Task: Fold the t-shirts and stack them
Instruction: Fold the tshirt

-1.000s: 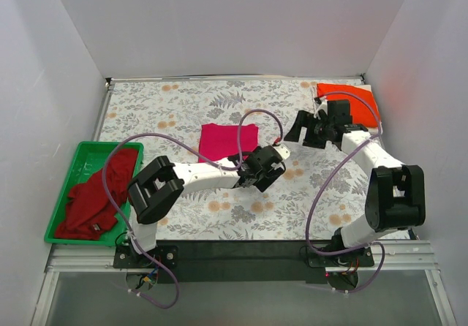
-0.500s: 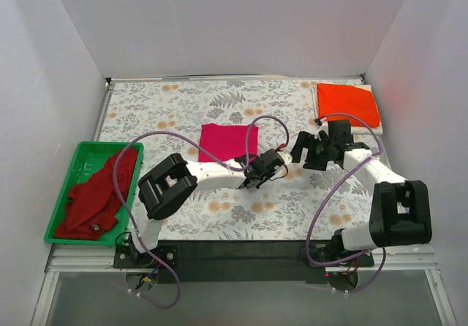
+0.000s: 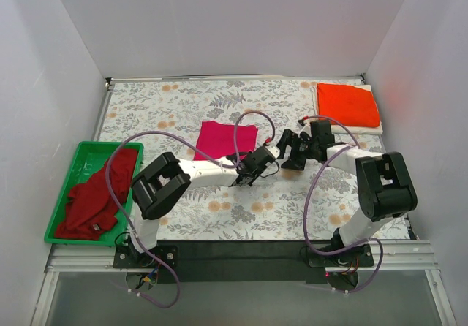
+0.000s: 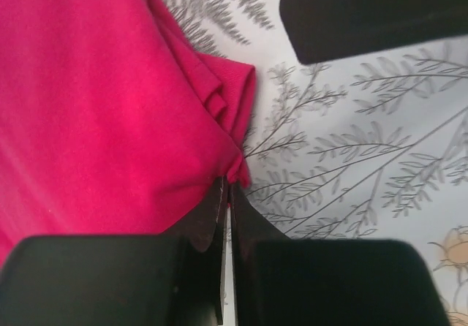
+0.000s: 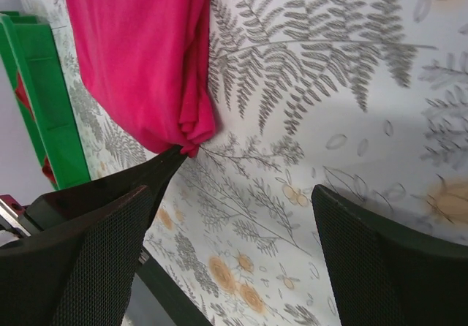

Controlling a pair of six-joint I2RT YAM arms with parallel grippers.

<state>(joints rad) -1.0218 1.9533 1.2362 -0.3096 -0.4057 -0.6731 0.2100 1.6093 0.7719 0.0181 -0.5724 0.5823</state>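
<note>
A folded magenta-pink t-shirt [image 3: 227, 137] lies mid-table. My left gripper [image 3: 246, 161] is shut on its near right corner; in the left wrist view the closed tips [image 4: 227, 185] pinch the bunched pink cloth [image 4: 110, 99]. My right gripper [image 3: 284, 153] hovers just right of that corner, open and holding nothing. In the right wrist view the pink shirt [image 5: 146, 55] shows above the open right gripper [image 5: 234, 256]. An orange-red t-shirt [image 3: 347, 104] lies folded at the back right on a white t-shirt [image 3: 365, 129]. The darker red t-shirt [image 3: 95, 194] lies crumpled in the tray.
A green plastic tray [image 3: 77, 153] sits at the table's left edge, also seen as the green tray [image 5: 40, 85] in the right wrist view. White walls enclose the flowered tablecloth [image 3: 168, 107] on three sides. Purple cables loop above both arms.
My left gripper has closed on the pink shirt's corner. The right arm has swung left from the orange stack to beside that corner, still open.
</note>
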